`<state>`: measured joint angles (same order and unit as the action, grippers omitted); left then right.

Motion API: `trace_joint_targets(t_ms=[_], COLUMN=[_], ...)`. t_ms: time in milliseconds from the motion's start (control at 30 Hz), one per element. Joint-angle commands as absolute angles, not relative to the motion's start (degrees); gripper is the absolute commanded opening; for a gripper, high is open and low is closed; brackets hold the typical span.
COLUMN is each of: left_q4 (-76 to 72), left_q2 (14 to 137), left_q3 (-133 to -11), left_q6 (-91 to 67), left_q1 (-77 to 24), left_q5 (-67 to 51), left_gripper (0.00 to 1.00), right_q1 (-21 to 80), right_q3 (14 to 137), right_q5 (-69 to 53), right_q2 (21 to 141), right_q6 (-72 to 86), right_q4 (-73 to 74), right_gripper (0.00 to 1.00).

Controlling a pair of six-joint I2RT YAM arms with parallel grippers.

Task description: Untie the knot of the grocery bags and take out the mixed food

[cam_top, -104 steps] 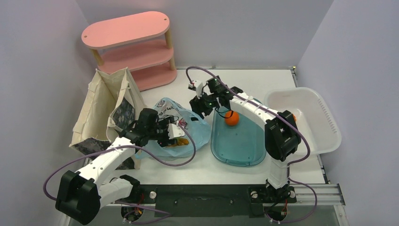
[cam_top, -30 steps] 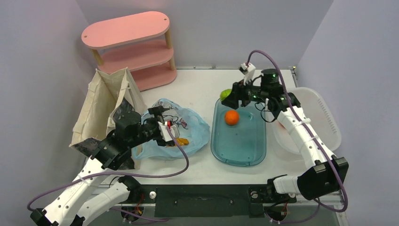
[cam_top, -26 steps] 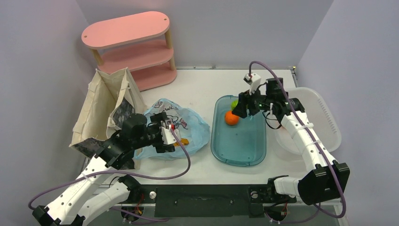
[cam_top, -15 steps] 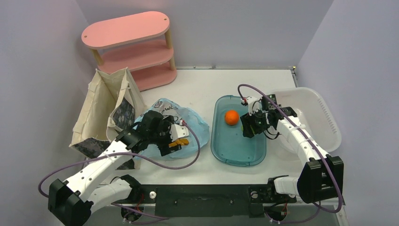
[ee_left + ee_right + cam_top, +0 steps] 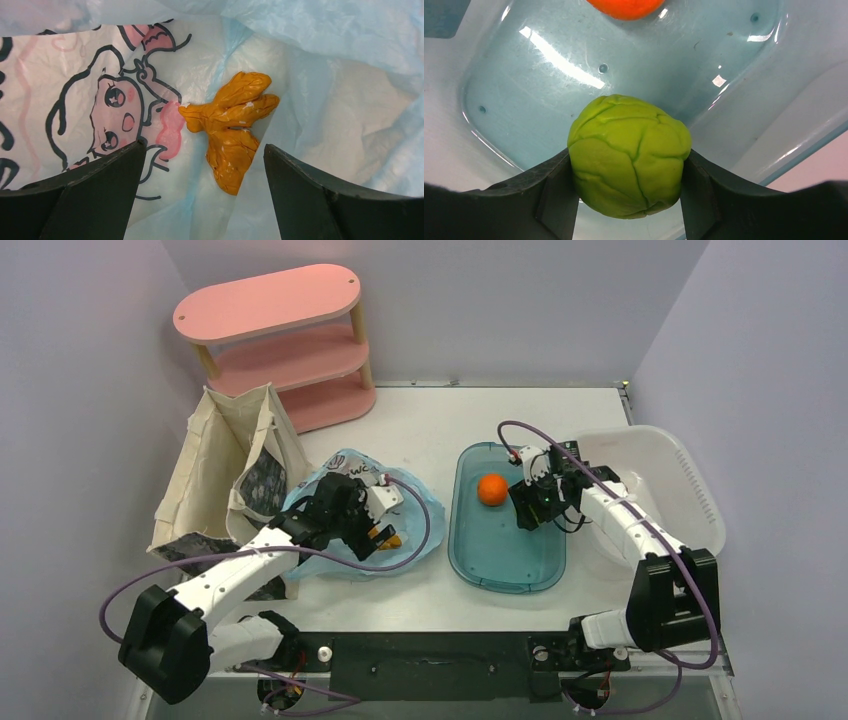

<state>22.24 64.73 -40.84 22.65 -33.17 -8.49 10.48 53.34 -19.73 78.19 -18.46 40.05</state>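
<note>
The right end effector (image 5: 528,510), clamped on the green fruit (image 5: 629,155), had descended over the teal tub (image 5: 500,562) at 4 o'clock of the orange fruit (image 5: 491,489), release pending; the left end effector (image 5: 200,150) stood wide over the grocery bag's (image 5: 415,515) crumpled orange item (image 5: 231,127).

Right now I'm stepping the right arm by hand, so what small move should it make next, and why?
Probably open the right gripper and let the green fruit drop into the teal tub: its fingers clamp the fruit over the tub's floor, clear of the orange fruit already lying there.
</note>
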Motion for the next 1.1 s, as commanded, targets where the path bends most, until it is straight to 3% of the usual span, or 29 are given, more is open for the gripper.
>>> trace_joint_targets(t_ms=[0, 267, 433, 567, 700, 733, 767, 833, 1067], left_q4=[16.1, 16.0, 16.4, 17.8, 18.2, 18.7, 18.9, 19.3, 19.8], left_q2=[69.0, 76.8, 81.8, 86.3, 87.9, 88.0, 88.1, 87.5, 75.8], left_q3=[-40.7, -40.3, -41.7, -43.1, -43.6, -43.8, -44.1, -44.5, -45.3], left_q6=[19.6, 20.2, 20.0, 20.6, 20.9, 20.9, 21.0, 21.0, 21.3], left_q1=[-33.1, -33.2, -33.3, -33.3, -33.3, -33.3, -33.3, -33.2, -33.3], left_q5=[-4.7, -2.5, -3.1, -3.2, -3.5, -4.1, -4.6, -5.2, -7.8], left_gripper=[0.87, 0.87, 0.88, 0.81, 0.7, 0.6, 0.44, 0.31, 0.29], right_q1=[10.5, 10.6, 10.5, 10.5, 10.4, 10.3, 10.3, 10.3, 10.4], right_q3=[53.3, 53.5, 54.5, 55.3, 55.9, 55.9, 55.9, 56.2, 57.6], right_q5=[-19.0, -20.1, -20.9, -21.3, -21.7, -22.0, -22.4, -22.7, -24.4], right_q2=[79.1, 78.4, 78.0, 77.8, 77.5, 77.4, 77.4, 77.5, 76.7], right_q6=[-19.2, -18.6, -17.4, -16.7, -16.4, -16.4, -16.3, -16.0, -15.2], right_q4=[37.4, 37.1, 37.1, 37.1, 37.2, 37.2, 37.2, 37.2, 37.4], right_gripper=[0.46, 0.83, 0.85, 0.85, 0.85, 0.85, 0.85, 0.85, 0.84])
